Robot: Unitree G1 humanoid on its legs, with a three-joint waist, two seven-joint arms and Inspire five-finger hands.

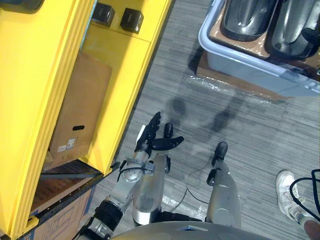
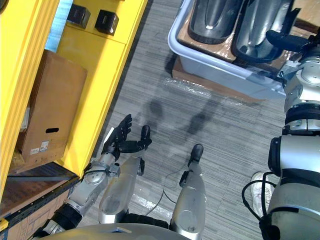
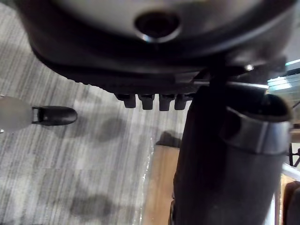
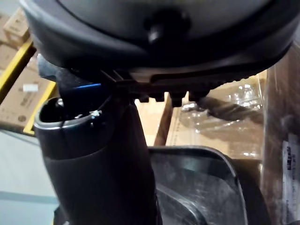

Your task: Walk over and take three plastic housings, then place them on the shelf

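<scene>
The left hand (image 1: 151, 139) hangs at about 6 o'clock over the grey streaked floor (image 1: 225, 130). Its fingers are loosely spread and it holds nothing. The right hand (image 2: 285, 41) is at 2 o'clock with its fingers stretched out over the plastic housings (image 2: 214, 20); whether it touches them I cannot tell. The housings are two dark, glossy, rounded shells. They lie side by side on brown cardboard in a pale plastic bin (image 2: 215, 67) at 1 o'clock. The yellow shelf (image 1: 117, 90) stands at 9 to 11 o'clock, with a cardboard box (image 1: 80, 105) inside.
</scene>
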